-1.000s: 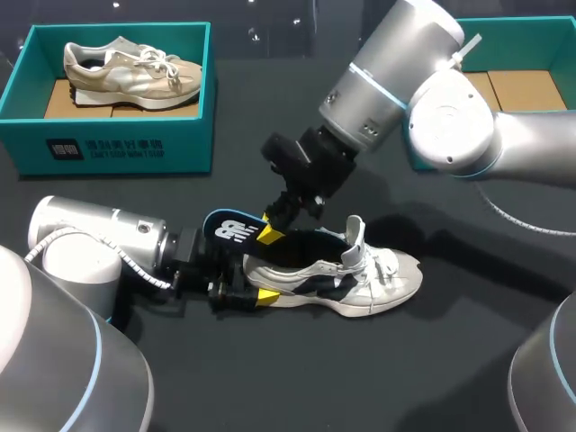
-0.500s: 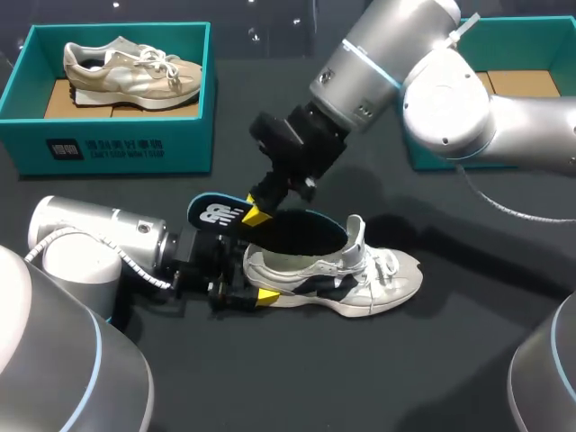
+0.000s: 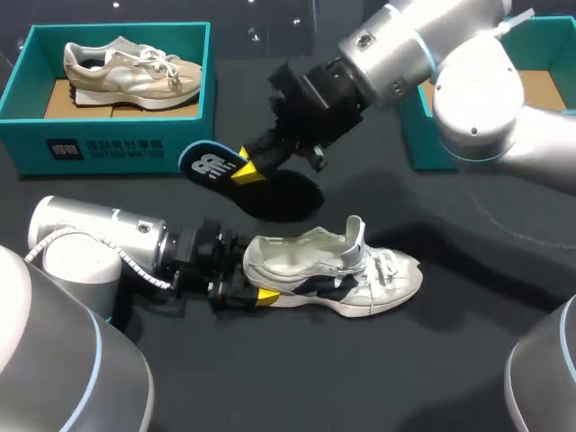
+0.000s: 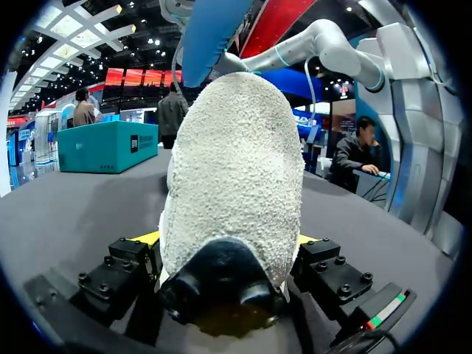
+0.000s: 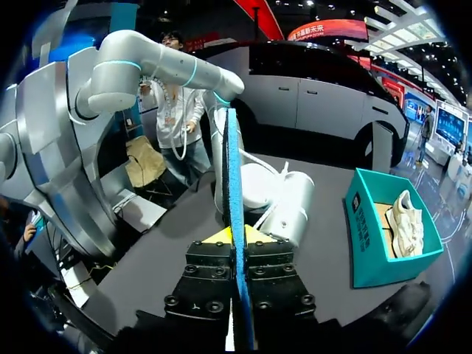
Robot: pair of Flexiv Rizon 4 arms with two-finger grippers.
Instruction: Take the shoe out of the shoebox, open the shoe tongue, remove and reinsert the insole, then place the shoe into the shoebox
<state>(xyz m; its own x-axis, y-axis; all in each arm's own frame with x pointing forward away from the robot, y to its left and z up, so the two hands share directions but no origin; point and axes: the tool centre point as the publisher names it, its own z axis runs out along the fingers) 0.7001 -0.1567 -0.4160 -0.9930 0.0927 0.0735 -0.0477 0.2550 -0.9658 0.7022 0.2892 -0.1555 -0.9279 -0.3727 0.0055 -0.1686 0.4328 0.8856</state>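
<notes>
The right tool (image 3: pixel 245 171) pinches a flat blue insole (image 3: pixel 207 166) with a white mark, up in the air over the dark bench (image 3: pixel 405 360). The left tool (image 3: pixel 255 279) squeezes the heel of the white and black lace-up shoe (image 3: pixel 342 270), which stands on the bench with its tongue up.

White shoe (image 3: pixel 333 270) upright on the table, tongue up; blue insole (image 3: pixel 205 166) aloft near its heel.
</notes>
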